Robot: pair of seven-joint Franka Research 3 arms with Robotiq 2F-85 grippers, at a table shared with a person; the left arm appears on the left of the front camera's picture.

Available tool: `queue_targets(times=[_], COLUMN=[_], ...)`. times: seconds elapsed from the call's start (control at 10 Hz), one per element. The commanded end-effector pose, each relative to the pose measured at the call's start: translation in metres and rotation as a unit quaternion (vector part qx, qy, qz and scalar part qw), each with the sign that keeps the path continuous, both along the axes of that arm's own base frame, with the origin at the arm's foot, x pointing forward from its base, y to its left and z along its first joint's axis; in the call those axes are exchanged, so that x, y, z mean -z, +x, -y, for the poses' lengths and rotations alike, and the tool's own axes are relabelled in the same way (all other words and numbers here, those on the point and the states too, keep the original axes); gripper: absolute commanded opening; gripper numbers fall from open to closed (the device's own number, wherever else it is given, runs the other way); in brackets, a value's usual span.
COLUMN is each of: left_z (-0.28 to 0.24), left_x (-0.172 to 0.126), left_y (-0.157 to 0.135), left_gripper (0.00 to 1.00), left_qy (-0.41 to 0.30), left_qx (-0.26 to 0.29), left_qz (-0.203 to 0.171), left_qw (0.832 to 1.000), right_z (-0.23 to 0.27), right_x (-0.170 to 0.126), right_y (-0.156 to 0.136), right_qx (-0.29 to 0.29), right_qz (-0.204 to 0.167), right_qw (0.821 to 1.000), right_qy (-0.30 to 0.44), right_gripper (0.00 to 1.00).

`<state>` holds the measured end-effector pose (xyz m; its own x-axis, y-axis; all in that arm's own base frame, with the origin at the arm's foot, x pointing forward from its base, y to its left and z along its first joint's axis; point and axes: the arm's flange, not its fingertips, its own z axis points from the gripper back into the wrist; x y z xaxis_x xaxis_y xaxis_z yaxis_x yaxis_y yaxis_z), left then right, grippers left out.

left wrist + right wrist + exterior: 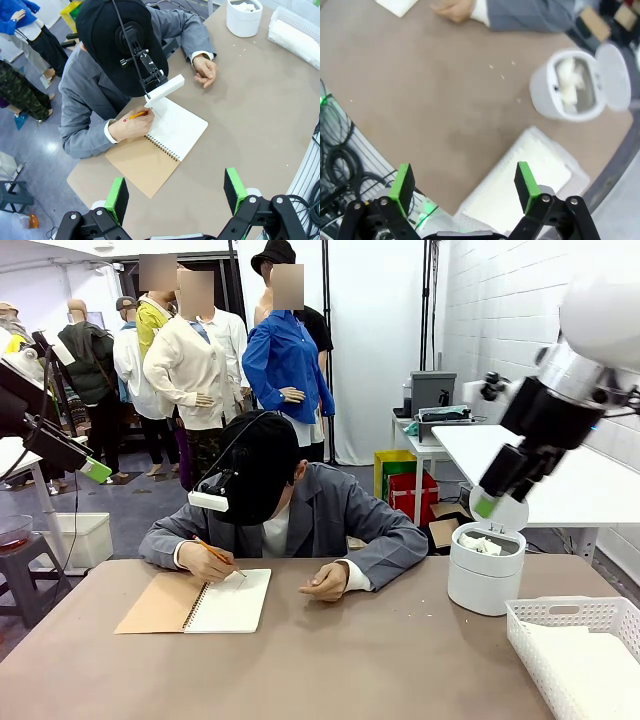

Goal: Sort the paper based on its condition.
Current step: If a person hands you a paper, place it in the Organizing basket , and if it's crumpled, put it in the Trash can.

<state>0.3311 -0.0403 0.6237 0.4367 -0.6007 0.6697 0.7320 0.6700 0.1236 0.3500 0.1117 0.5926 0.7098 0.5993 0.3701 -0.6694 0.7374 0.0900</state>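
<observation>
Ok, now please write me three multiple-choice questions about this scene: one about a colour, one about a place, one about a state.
1. What colour is the cover of the spiral-bound paper notebook?
A. blue
B. tan
C. black

2. Where are the crumpled white paper balls?
A. on the notebook's open page
B. on the notebook's cover
C. inside the round white plastic bin

3. What state is the right black claw with green pads in?
A. open and empty
B. shut on a paper ball
C. shut on the bin's lid

Answers:
1 B, the folded-back cover is tan.
2 C, the balls show through the bin's open top.
3 A, its pads stand wide apart with nothing between them.
</observation>
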Motion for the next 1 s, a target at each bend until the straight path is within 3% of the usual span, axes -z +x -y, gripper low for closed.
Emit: queue_targets(times=[0.0, 0.4, 0.7, 0.9], left_z=[-0.001, -0.001, -0.001, -0.001], left_x=[0.0, 0.0, 0.0, 0.0], left_y=[0.001, 0.001, 0.001, 0.001], left_gripper=[1.0, 1.0, 1.0, 1.0], left_qy=[-0.002, -0.002, -0.002, -0.002], left_qx=[-0.001, -0.001, -0.001, -0.001], left_qz=[0.002, 0.002, 0.002, 0.002], left_qw=[1.0, 1.0, 1.0, 1.0], right_z=[-0.022, -0.079, -0.112, -0.127], right_x=[-0.004, -0.032, -0.037, -0.035], right_y=[0.014, 0.008, 0.024, 0.028], right_qx=[-0.066, -0.143, -0.165, -0.165], right_qz=[0.01, 0.064, 0.076, 0.109], right_qw=[0.997, 0.979, 0.974, 0.971], right_qy=[0.037, 0.128, 0.135, 0.131], right_gripper=[1.0, 1.0, 1.0, 1.0])
